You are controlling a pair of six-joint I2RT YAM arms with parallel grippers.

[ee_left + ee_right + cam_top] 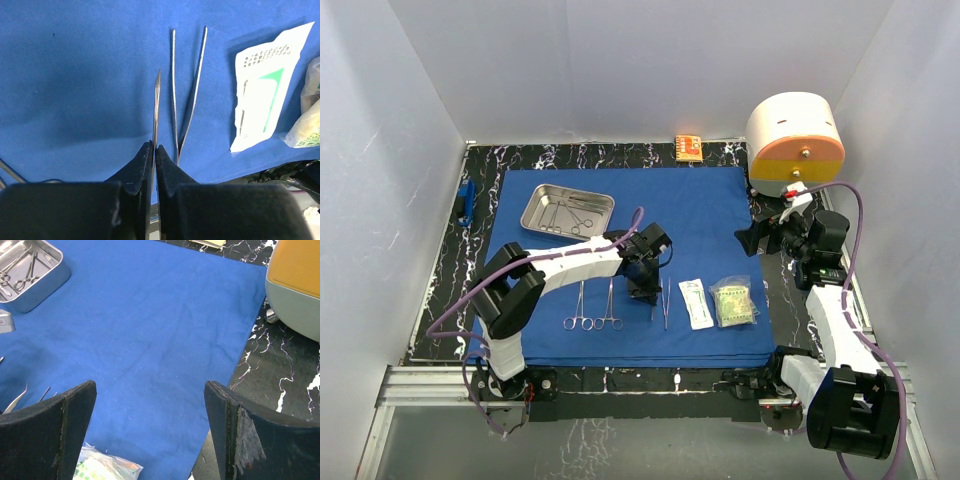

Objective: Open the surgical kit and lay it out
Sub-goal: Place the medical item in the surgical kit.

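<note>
My left claw is clenched on a slim pointed metal instrument. The pads are pressed flat on its shaft and the tip points straight ahead of me over the royal-blue cloth drape. Can't tell if the tip touches the cloth. Just right of the claw, open metal tweezers lie flat on the drape, alongside the held piece and not touching it. Further right is a flat white sealed packet, then a greenish sealed packet just beside it at the frame edge. In the top view, two ring-handled forceps lie side by side on the drape left of this claw, rings toward my base. The shiny rectangular steel tray sits on the drape well beyond the claw and off to its left, with a few instruments in it.

My right claw is released, fingers wide apart, hovering over the drape's right part with nothing between them. The tray is far ahead-left of it. A cream-and-orange cylinder is ahead-right, on the black marbled table. The greenish packet shows close by its left finger.
</note>
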